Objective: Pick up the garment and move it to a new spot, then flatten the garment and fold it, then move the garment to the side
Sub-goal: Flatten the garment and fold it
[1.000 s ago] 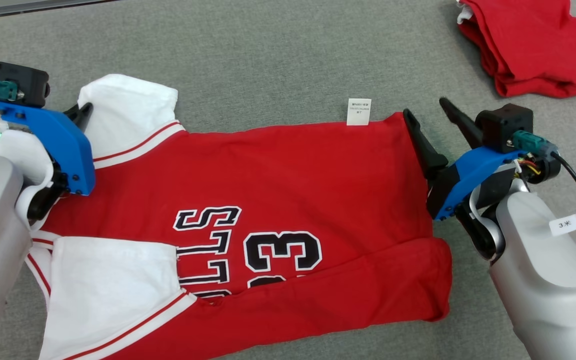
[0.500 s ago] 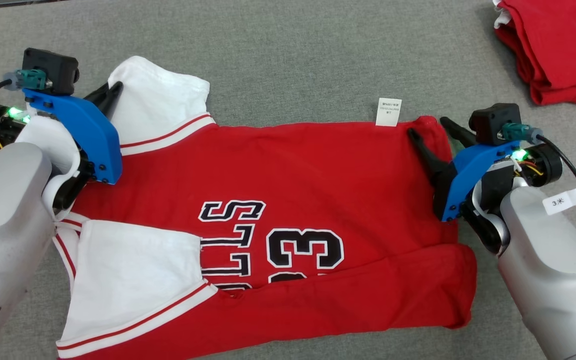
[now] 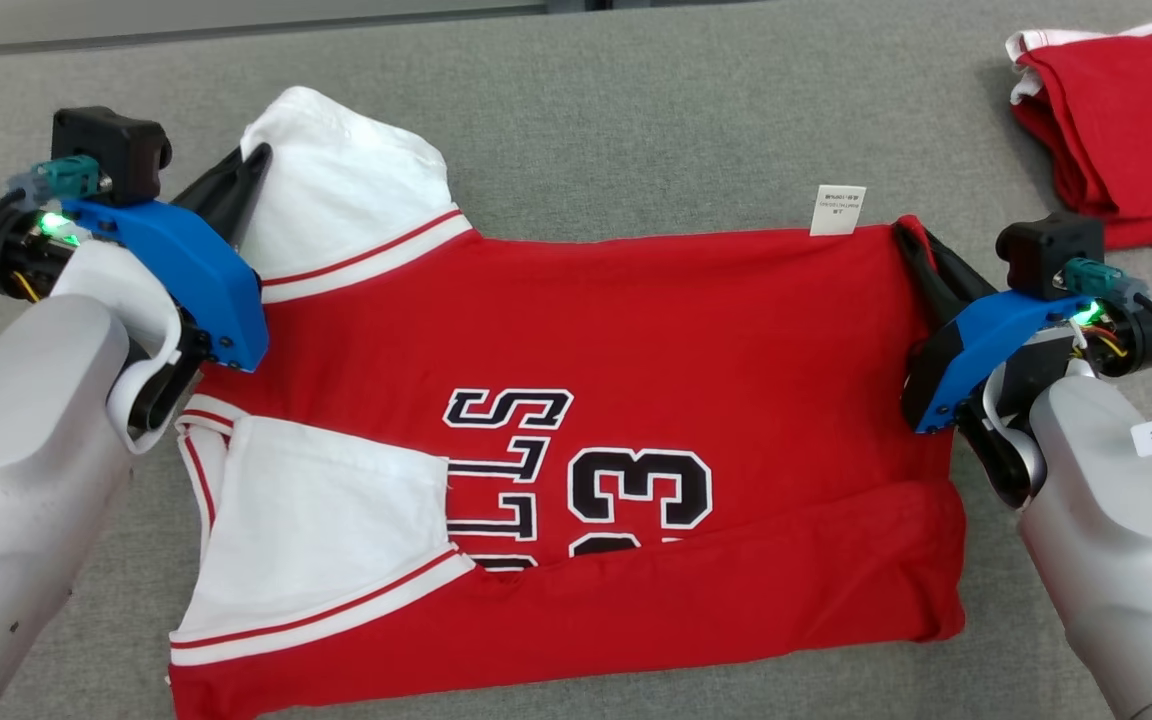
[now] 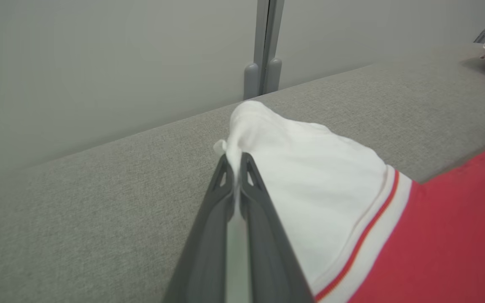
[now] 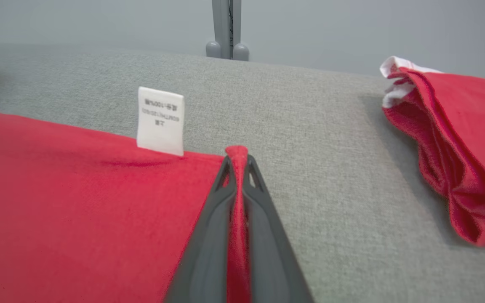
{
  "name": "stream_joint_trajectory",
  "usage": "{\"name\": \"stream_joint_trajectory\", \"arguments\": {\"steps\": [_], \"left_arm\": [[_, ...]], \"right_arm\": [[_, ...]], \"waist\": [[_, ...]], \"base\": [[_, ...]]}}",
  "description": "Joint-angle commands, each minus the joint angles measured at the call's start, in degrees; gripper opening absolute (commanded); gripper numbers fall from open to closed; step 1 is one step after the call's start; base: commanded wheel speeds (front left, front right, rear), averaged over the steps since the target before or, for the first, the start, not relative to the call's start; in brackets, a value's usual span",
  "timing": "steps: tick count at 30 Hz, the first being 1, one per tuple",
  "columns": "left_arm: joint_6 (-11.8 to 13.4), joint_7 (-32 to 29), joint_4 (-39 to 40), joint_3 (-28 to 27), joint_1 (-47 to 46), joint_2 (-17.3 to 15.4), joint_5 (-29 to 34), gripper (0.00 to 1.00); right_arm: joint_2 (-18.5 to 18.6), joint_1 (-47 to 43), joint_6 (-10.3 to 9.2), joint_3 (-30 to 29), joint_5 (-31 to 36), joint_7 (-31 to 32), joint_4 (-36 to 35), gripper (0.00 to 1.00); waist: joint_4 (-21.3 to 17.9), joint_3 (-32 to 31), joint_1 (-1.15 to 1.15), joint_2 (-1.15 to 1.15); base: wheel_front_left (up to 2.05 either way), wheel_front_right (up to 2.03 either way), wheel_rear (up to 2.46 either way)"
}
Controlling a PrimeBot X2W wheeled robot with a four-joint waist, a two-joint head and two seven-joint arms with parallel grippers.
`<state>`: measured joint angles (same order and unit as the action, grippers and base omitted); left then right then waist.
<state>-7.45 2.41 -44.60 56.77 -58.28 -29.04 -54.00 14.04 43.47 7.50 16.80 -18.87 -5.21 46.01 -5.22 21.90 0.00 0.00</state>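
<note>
Red jersey (image 3: pixel 636 330) on grey table (image 3: pixel 636 120): left gripper (image 3: pixel 258 152) clamps white sleeve (image 3: pixel 346 210) edge, right gripper (image 3: pixel 906 230) clamps hem corner (image 5: pixel 237 150); folded red garment (image 3: pixel 1126 130) well apart.

Garment (image 3: pixel 696 330) on table (image 3: pixel 636 120); second garment (image 3: pixel 1126 120) far right, perhaps near edge.
</note>
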Motion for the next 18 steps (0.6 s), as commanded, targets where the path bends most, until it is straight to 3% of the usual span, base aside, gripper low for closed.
{"name": "stream_joint_trajectory", "arguments": {"steps": [1, 9, 18], "left_arm": [[0.0, 1.4, 0.6, 0.3, 1.1, -0.2, -0.4, 0.00], [0.2, 6.2, 4.7, 2.1, 6.5, -0.6, 0.1, 0.00], [3.5, 8.9, 12.3, 3.5, 16.3, -2.7, -0.5, 0.00]], "right_arm": [[0.3, 0.0, -0.01, -0.2, 0.1, -1.3, 0.6, 0.00], [0.4, -3.9, 0.00, -1.0, -0.3, -6.0, 2.4, 0.00], [0.7, -9.5, 0.00, -1.7, -0.5, -9.2, 1.8, 0.00]], "waist": [[0.5, -0.7, 0.00, 0.00], [2.8, -4.6, 0.00, 0.00], [4.1, -8.2, 0.00, 0.00]], "base": [[0.00, 0.00, 0.00], [0.00, 0.00, 0.00], [0.00, 0.00, 0.00]]}}
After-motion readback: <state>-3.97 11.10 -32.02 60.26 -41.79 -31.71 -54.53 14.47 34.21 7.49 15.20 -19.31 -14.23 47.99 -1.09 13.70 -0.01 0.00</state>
